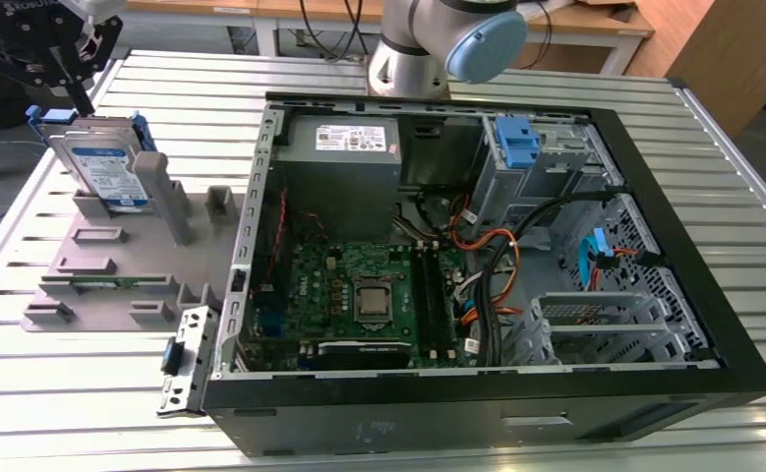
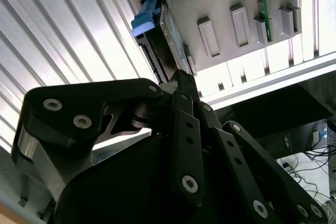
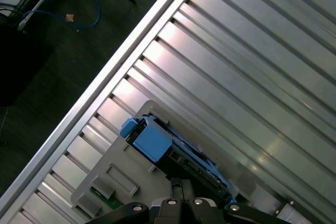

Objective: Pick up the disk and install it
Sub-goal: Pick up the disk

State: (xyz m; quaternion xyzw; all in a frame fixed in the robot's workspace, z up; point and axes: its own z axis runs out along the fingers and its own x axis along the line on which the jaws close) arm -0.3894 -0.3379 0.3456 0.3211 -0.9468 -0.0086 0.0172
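I'm reading this as the pickup step. The hand [image 1: 81, 98] is sitting right at the top edge of the disk [image 1: 104, 167], at the exterior view's far left. It's shut or very nearly so, but I can't tell whether it's already clamping, as the pics aren't showing that. The disk is standing on edge, leaning a bit, in the grey holder [image 1: 120, 265] on the bench [image 1: 94, 403]. It's beside the open PC case [image 1: 697, 226] and well apart from the drive cage [image 1: 559, 162] w/ its lone blue latch [image 1: 519, 143]. In the second wrist view the hand [image 2: 181, 77] is lining up along the disk's [image 2: 167, 34] thin edge. In the first wrist view the blue bracket end of the disk [image 3: 152, 140] is lying just ahead of the hand [image 3: 181, 184]. To do this well, imo, I should be keeping the hand centred on that edge and square to the disk's faces. I'd be biting on the bracket rails, not the soft blue tab. I'd also be pulling along the slot rather than sideways, since the tall holder post [image 1: 159, 192] is standing just beside the disk and could be snagging the bracket. Re writing: the disk is carrying a white-and-blue label, and the PSU [image 1: 343, 162] a white one w/ small print. I'm not making out any of it reliably.
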